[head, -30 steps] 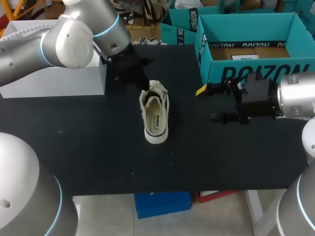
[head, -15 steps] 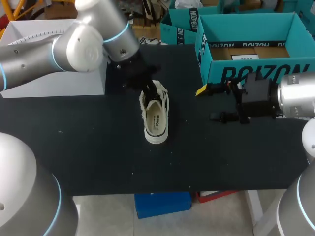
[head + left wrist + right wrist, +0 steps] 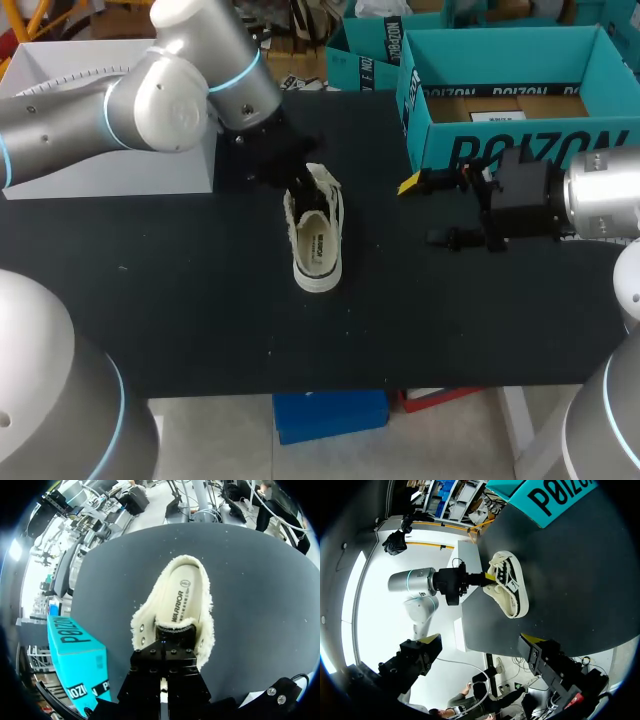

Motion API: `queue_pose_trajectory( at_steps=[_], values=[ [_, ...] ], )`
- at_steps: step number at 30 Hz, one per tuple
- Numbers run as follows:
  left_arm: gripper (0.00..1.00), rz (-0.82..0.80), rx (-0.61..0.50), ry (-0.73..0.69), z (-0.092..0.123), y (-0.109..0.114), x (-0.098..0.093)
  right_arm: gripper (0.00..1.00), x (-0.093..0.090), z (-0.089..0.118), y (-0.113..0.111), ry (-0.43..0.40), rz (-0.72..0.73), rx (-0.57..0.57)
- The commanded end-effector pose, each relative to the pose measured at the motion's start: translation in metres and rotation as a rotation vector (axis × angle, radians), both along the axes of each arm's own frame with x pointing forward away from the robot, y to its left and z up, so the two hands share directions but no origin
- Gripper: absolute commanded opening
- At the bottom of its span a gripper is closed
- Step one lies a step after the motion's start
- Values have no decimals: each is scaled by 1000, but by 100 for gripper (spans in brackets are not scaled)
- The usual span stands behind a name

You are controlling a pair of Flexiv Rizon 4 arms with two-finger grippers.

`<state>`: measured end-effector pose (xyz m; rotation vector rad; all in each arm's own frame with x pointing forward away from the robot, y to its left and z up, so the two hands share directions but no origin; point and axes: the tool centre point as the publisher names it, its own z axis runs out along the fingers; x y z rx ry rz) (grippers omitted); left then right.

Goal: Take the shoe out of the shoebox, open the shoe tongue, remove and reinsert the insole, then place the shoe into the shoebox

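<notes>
Shoebox: the open teal cardboard shoebox [image 3: 520, 140] stands on the black tabletop [image 3: 200, 300].
Shoe: the cream fleece-lined low shoe [image 3: 316, 240] sits upright on its sole, outside the shoebox and well apart from it, on my left arm's side.
Insole: the pale printed insole [image 3: 186, 592] lies flat inside the shoe.
Left gripper [image 3: 298, 183]: down at the shoe's tongue end, farther from the shoebox than my right. I cannot tell whether it grasps anything.
Right gripper [image 3: 425, 211]: released, spread wide with nothing in it, just in front of the shoebox.
</notes>
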<state>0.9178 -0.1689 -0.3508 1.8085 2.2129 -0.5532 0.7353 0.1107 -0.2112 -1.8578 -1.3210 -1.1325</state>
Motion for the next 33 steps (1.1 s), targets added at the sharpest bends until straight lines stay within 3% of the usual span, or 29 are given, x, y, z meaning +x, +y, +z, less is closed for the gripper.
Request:
queue_pose_trajectory(
  at_steps=[1,8,17,18,19,20,21,22,33],
  values=[
    [0,3,5,-17,27,13,-10,100,1,0,1,0,0,0],
    [0,42,22,-31,57,37,-8,100,1,0,1,0,0,0],
    [2,184,34,9,73,79,-15,100,1,0,1,0,0,0],
    [13,196,32,11,75,84,-15,100,1,0,1,0,0,0],
    [15,203,32,16,75,88,-16,100,1,0,1,0,0,0],
    [33,214,39,19,75,91,-18,100,1,0,1,0,0,0],
    [79,225,37,23,76,95,-19,100,1,0,1,0,0,0],
    [100,219,28,42,76,98,-20,100,1,0,1,0,0,0],
    [100,219,28,42,76,98,-20,100,1,0,1,0,0,0]
  ],
)
